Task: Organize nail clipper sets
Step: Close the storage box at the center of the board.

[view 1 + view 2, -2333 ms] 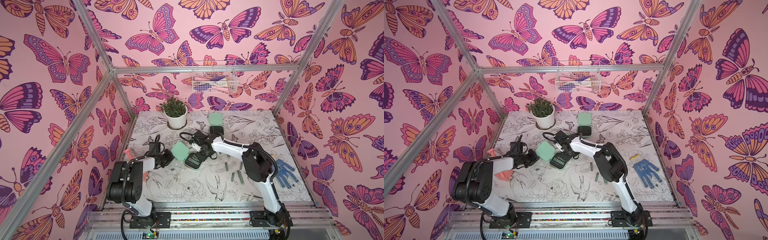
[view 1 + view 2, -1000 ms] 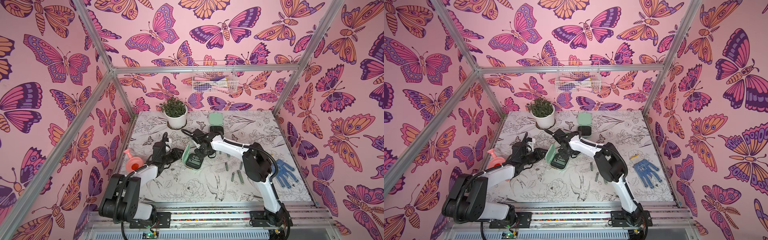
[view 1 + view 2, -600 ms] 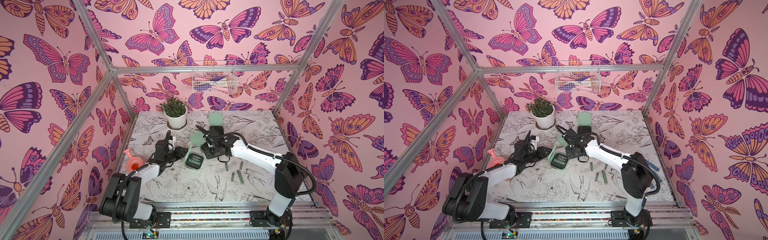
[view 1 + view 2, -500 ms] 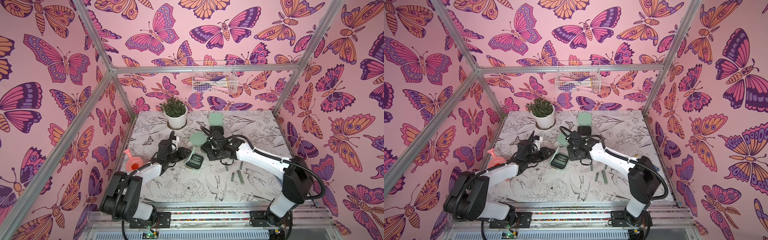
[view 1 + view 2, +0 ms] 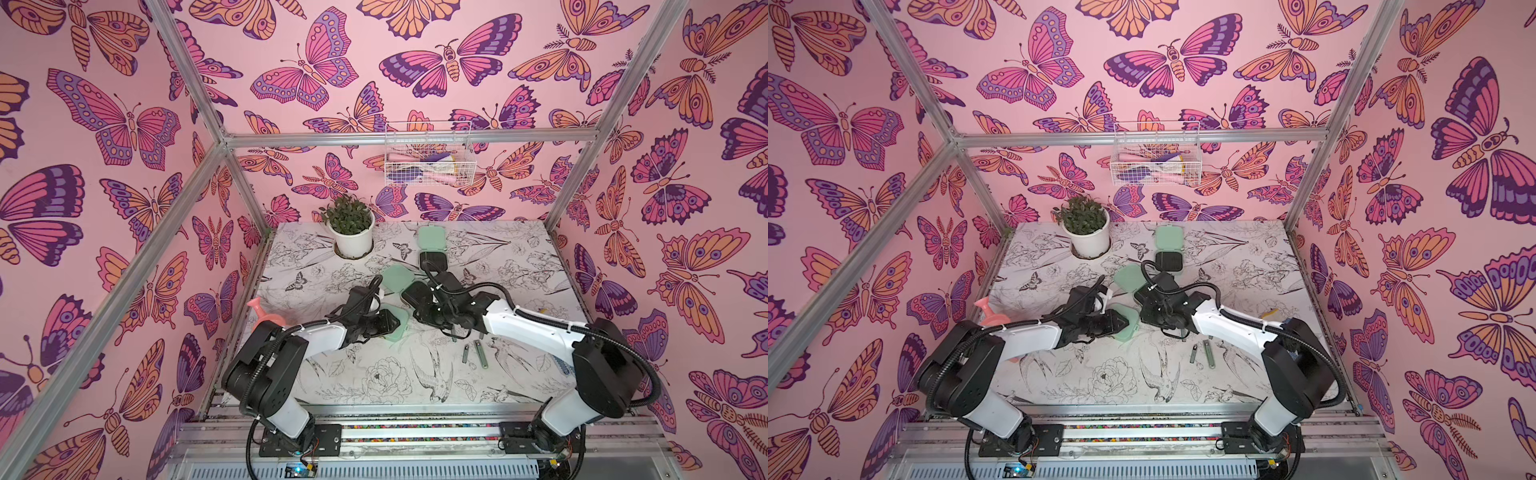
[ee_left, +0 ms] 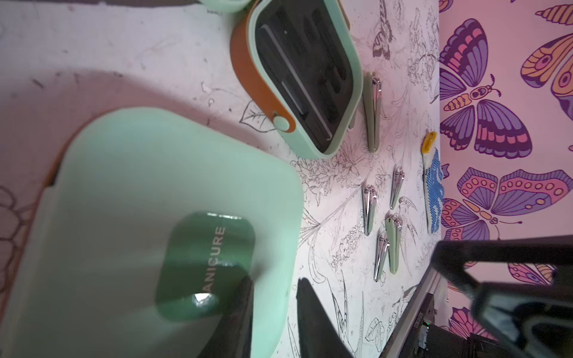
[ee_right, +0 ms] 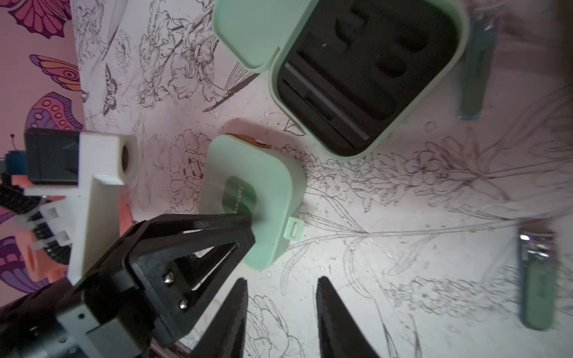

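Note:
A closed mint-green case (image 5: 400, 333) (image 5: 1129, 332) lies mid-table, its lid bearing a dark green label (image 7: 240, 193). My left gripper (image 7: 248, 226) (image 6: 274, 280) is partly open, and its tip rests on that lid. A second case (image 7: 366, 77) (image 6: 307, 77) lies open just behind, its lid (image 5: 397, 277) flat. A third open case (image 5: 432, 249) is at the back. My right gripper (image 7: 280, 282) stands open over bare table beside the closed case, holding nothing. Several clippers (image 6: 369, 210) (image 5: 482, 353) lie loose to the right.
A potted plant (image 5: 351, 232) stands at the back left and a pink watering can (image 5: 270, 316) by the left edge. A blue dotted glove (image 6: 434, 192) lies near the right wall. A wire basket (image 5: 428, 166) hangs on the back wall.
The near case's lid went from lying open, through upright, to shut. My left gripper moved right onto the lid. The right arm swung its elbow out right and drew back off the case.

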Available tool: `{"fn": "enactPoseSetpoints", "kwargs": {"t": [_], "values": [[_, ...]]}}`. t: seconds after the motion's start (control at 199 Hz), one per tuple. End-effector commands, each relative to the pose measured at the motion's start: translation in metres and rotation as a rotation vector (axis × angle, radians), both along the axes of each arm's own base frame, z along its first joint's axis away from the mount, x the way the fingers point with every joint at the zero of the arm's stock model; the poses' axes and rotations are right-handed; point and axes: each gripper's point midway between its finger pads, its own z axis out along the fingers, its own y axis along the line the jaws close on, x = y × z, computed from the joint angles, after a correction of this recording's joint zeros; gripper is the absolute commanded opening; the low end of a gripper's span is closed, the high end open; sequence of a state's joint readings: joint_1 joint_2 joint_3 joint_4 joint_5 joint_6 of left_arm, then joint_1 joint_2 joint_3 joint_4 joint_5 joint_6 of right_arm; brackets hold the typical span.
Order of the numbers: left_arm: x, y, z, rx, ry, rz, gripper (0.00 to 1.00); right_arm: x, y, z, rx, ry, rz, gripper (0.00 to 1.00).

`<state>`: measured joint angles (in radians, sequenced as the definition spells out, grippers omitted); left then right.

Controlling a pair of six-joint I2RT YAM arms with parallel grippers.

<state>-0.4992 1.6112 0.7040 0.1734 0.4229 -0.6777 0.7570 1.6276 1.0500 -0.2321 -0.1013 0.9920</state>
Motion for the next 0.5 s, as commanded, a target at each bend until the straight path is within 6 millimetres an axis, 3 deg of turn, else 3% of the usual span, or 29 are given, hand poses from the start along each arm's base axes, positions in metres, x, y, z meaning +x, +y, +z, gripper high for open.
{"fn": "enactPoseSetpoints", "kwargs": {"t": [0.0, 0.302, 0.498], "values": [[-0.011, 0.019, -0.030, 0.150, 0.078, 0.030, 0.28, 0.008, 0.015, -0.012, 0.113, 0.066, -0.088, 0.40], [-0.021, 0.037, -0.040, 0.288, 0.118, 0.040, 0.27, 0.008, 0.021, -0.052, 0.125, 0.152, -0.144, 0.39], [-0.026, 0.039, -0.045, 0.302, 0.137, 0.038, 0.27, 0.008, 0.028, -0.055, 0.136, 0.161, -0.135, 0.37]]}}
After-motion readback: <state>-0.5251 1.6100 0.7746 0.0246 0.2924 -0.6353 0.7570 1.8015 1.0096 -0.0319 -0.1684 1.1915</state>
